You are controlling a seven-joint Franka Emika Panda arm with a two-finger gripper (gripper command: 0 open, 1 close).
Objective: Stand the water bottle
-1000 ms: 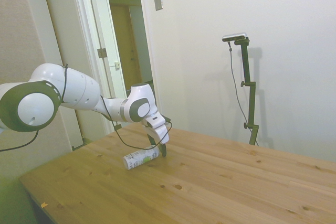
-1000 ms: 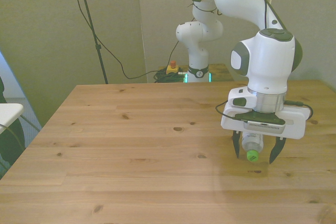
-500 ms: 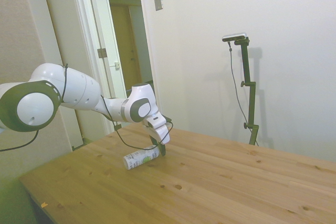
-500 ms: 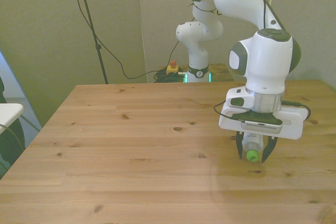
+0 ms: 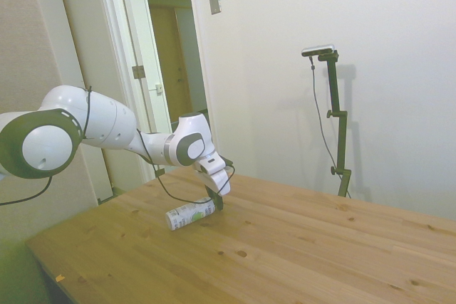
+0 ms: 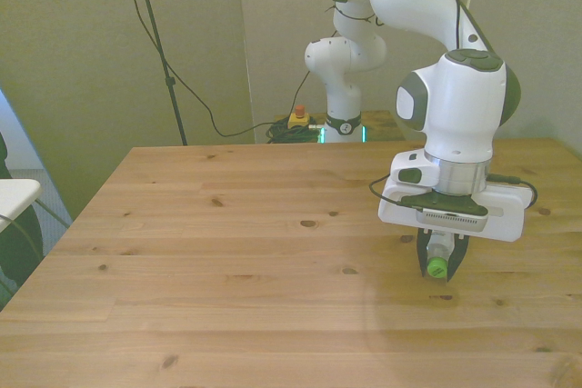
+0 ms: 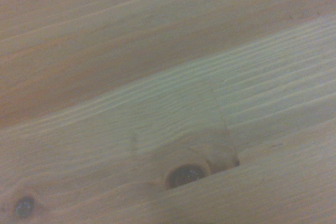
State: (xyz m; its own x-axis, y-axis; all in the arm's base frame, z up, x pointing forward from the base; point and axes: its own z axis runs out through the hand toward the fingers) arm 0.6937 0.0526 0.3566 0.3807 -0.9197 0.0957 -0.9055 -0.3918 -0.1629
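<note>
Wooden table [image 6: 227,252] fills most of the front view; bare planks run from its left edge across to the arm, and the near edge is bare too. In the side view the table [image 5: 299,254] has open wood on the side away from the arm, out toward the wall. White arm [image 5: 107,129] reaches in low from the side view's left, wrist bent down over the planks. In the front view the arm [image 6: 459,115] sits toward the front view's right, well in from the near edge and short of the right edge.

Gripper [image 6: 440,259] points down at the table, fingers drawn in narrow and clamped on the neck end of the water bottle [image 6: 438,254]. Dark fingers sit tight against both sides of it, green cap poking out toward the camera between them. In the side view the gripper [image 5: 214,201] grips one end of the water bottle [image 5: 187,215], which lies on its side, white label showing, body stretching toward the table's arm-side corner. Bottle looks to be on or just above the wood; can't tell if it touches. Not standing yet.

Wrist view shows only blurred wood grain [image 7: 173,103] close up, with a dark knot [image 7: 185,174] at a plank seam.
</note>
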